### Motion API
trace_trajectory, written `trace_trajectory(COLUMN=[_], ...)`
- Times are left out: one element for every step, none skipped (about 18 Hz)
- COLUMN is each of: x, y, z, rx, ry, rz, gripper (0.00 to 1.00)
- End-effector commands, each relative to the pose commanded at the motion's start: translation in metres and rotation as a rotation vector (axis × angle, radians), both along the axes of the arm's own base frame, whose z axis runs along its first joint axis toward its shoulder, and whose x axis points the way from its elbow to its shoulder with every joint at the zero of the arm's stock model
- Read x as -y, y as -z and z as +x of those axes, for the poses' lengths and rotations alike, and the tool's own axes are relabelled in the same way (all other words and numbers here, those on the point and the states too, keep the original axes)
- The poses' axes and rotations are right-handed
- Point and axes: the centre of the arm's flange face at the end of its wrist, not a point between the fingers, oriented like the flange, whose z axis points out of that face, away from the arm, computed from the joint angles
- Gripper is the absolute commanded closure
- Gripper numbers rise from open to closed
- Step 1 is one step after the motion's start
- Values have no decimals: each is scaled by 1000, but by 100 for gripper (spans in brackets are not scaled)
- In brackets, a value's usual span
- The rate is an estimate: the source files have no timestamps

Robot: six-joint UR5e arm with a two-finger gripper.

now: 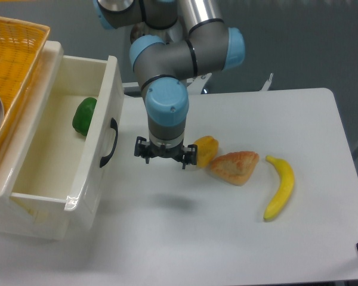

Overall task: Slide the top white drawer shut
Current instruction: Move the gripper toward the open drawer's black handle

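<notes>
The top white drawer (71,149) stands pulled well out of its cabinet, off to the tool's left in the picture, with its glossy front panel and curved black handle (109,143) turned toward the tool. The tool (165,156) hangs above the desk (227,232), pointing straight down, empty, its two fingers apart with a clear gap between them. It is near the drawer front but not touching it; bare desk shows between the fingers and the handle.

The step in hand looks like the approach: the tool is being brought beside the drawer front so that it can push. Nothing of the closing itself is done yet, since the drawer is as far out as its box allows and a green pepper (83,115) lies open to view inside it.

The next move, as I judge it, calls for setting the fingers against the white front panel, close by the handle and low enough to bear on the face and not slip over its top edge, then pressing steadily toward the cabinet along the drawer's own line of travel. A push well off centre might skew the drawer in its runners.

Just on the tool's other side lie a yellow pepper (206,149), a pastry (234,166) and, beyond them, a banana (280,186), all outside the pushing path
</notes>
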Motion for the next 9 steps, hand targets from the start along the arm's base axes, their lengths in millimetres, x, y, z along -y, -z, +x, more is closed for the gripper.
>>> trace_trajectory(x=[-1, -2, -3, -4, -4, -5, -6, -6, -6], y=[0, 0, 0, 0, 1, 4, 4, 4, 4], z=[1, 4, 6, 6, 7, 7, 7, 8, 8], rx=[1, 1, 0, 2, 11, 22, 27, 28, 30], ry=[3, 9, 14, 15, 16, 17, 18, 18, 17], rz=[1, 1, 2, 5, 9, 13, 17, 18, 20], gripper=[0, 0, 0, 0, 0, 0, 0, 0, 0])
